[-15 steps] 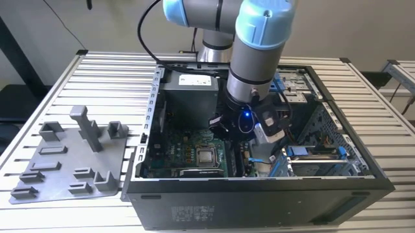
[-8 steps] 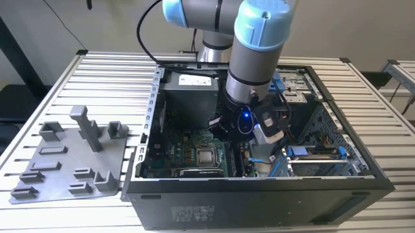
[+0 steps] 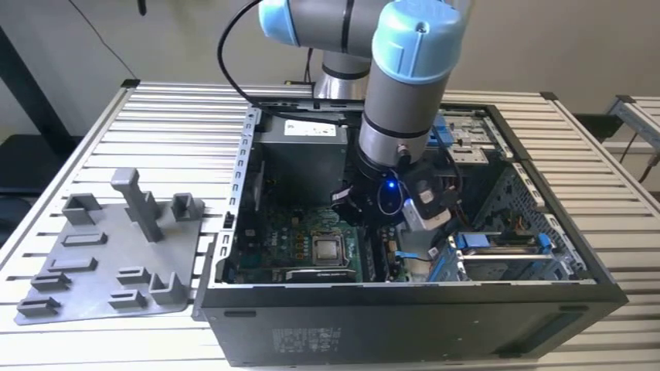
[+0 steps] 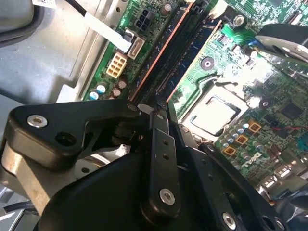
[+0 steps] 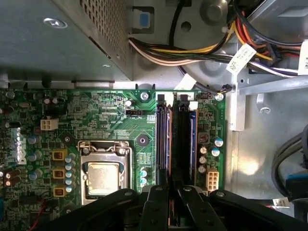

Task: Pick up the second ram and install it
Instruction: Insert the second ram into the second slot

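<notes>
- Open computer case (image 3: 413, 325) lying on a slatted metal table (image 3: 165, 124), with the arm (image 3: 407, 100) reaching down into it from above.
- Grey tray (image 3: 103, 263) of small holders just beside the case, on the exterior view's left, well apart from the claw (image 3: 376, 205).
- Claw low inside the case, near the green board (image 5: 120, 120) and close over one end of the long black slots (image 5: 163, 144).
- In both wrist views, claw tip (image 5: 173, 190) (image 4: 161, 103) lined up with the pair of slots, just beside the square silver processor (image 5: 103, 175) (image 4: 214, 113).
- Second ram (image 5: 179, 144) (image 4: 175, 50) seen as a narrow dark strip standing on edge along the slots, running away from the claw tip toward the white latches at the far end.
- Hard to say whether the strip is fully seated or only resting in the slot.
- State of the claw: cannot tell, whether clenched on the strip or let go of it, since its own dark body hides the meeting point.
- Bundle of coloured cables (image 5: 192, 48) beyond the far end of the slots, next to a perforated metal box (image 5: 57, 43).
</notes>
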You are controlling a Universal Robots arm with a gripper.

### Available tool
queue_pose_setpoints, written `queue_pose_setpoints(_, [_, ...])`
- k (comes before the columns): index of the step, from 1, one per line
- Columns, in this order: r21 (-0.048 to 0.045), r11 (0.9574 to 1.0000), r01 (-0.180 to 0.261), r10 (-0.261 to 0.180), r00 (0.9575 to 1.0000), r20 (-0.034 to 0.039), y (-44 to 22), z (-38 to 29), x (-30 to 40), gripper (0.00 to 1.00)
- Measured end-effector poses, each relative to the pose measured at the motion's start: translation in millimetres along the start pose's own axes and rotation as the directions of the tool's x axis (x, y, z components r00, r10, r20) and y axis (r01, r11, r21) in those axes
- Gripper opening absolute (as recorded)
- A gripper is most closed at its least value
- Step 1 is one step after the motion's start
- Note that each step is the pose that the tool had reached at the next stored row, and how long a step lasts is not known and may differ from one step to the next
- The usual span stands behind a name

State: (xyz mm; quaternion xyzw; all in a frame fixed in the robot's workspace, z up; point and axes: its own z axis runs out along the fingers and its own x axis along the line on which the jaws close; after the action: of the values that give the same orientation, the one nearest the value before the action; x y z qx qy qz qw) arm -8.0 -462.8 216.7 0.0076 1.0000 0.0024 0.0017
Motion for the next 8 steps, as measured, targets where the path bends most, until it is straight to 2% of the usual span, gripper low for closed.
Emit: queue_pose_setpoints(8, [-0.0003, 0.9999, -0.014, 0.014, 0.9999, -0.003, -0.6, 0.2, -0.1, 0.14])
